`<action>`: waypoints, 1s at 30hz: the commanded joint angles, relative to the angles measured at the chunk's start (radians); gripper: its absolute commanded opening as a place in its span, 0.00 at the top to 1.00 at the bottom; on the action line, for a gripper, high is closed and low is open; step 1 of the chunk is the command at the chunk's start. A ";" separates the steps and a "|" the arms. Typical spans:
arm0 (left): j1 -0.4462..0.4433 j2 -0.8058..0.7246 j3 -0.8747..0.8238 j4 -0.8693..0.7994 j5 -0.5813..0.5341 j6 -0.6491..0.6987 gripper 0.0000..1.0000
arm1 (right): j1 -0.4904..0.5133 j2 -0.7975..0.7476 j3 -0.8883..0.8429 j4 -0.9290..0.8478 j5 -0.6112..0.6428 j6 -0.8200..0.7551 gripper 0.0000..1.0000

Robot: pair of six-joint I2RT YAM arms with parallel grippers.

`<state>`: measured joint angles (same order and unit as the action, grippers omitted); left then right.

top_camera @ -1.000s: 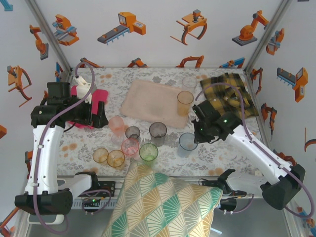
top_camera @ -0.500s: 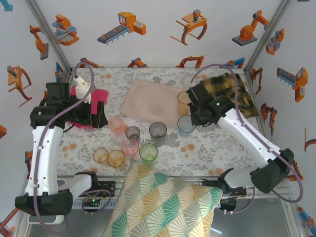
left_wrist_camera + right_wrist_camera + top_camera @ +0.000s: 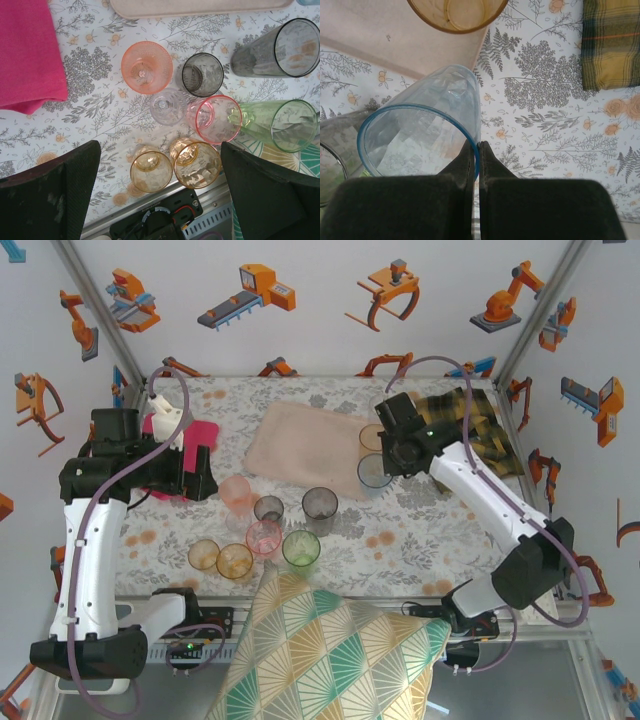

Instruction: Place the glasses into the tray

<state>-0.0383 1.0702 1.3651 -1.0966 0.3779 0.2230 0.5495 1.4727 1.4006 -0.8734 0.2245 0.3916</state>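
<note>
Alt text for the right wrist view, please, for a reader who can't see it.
The right tool is shut on the rim of a blue glass, holding it just off the corner of the pale tray, where an amber glass stands near the edge. A plaid cloth lies at upper right on the floral table cover.

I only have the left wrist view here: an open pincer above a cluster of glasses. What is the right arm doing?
Observer: The right pincer is shut on the rim of a blue glass, near a corner of the tray.
Operator: Anything in the tray yet?
Observer: One amber glass stands on it, by that corner.
Operator: What's right of the tray?
Observer: A yellow-black plaid cloth.
</note>
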 commanded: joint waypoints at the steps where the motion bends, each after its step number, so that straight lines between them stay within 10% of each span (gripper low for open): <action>1: 0.005 -0.009 -0.008 -0.017 -0.001 0.012 0.03 | -0.017 0.022 0.041 0.063 -0.025 -0.005 1.00; 30: 0.008 -0.012 -0.021 -0.017 0.009 0.012 0.03 | -0.043 0.192 0.072 0.107 -0.068 -0.029 1.00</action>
<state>-0.0376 1.0702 1.3506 -1.0962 0.3748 0.2226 0.5125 1.6669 1.4509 -0.7940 0.1677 0.3683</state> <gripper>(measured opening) 0.971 0.009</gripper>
